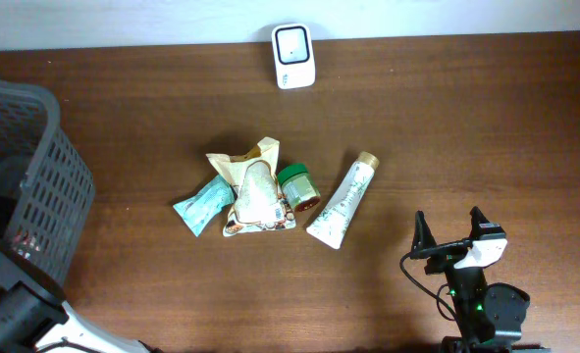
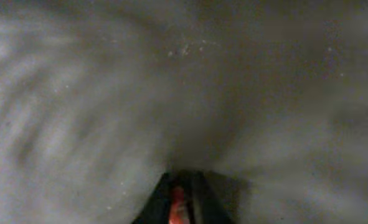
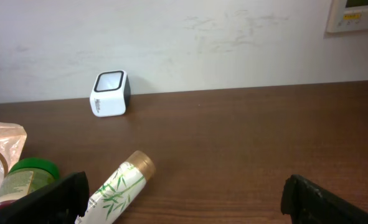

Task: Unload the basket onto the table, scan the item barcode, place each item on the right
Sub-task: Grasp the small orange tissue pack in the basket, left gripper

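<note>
We find a brown tabletop (image 1: 466, 118) below a white wall (image 3: 171, 37). Items (image 1: 255, 191) cluster mid-table, tube (image 1: 341, 203) nearest the right hand (image 1: 449, 230), which gapes empty, apparently poised to pick; left hand (image 2: 182, 186) closed, something red at its fingertips.

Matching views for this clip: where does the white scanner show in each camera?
Overhead: white scanner at top centre.
Left wrist: not in it, mostly blurred grey.
Right wrist: white scanner upper left of centre.
Shared landmark: gold-capped tube, seen overhead and from the right wrist.
</note>
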